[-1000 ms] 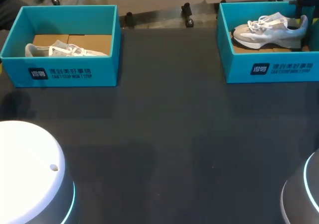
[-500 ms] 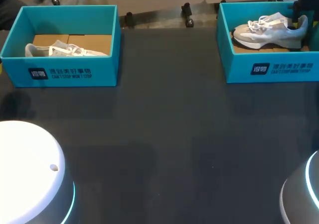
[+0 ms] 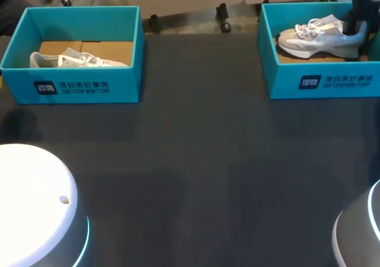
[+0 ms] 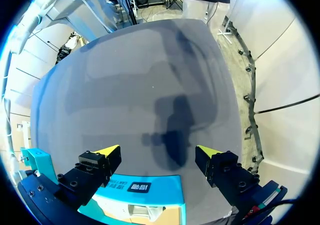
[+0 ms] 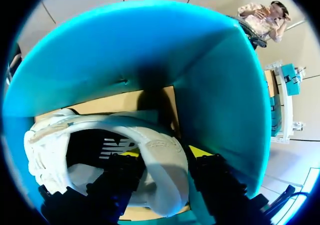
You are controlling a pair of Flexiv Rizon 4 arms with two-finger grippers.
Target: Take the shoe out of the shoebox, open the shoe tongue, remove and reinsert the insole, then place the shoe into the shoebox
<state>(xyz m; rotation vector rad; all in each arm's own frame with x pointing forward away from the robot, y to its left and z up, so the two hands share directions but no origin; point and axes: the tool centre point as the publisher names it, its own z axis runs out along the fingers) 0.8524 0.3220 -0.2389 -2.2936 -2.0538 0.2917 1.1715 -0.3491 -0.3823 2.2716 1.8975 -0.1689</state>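
right gripper (image 5: 165, 154) pinches only the heel of the grey-white mesh sneaker (image 3: 314, 37), left gripper (image 4: 157, 151) wide, and the shoe still rests in the far-right teal cardboard shoebox (image 3: 320, 80).

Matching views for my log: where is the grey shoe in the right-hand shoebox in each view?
Head view: grey shoe inside the right shoebox, far right.
Left wrist view: not in it.
Right wrist view: grey shoe, heel in the right gripper.
Shared landmark: that shoebox's teal wall.

The shoe (image 3: 320, 37) lies inside the right-hand shoebox (image 3: 332, 83).
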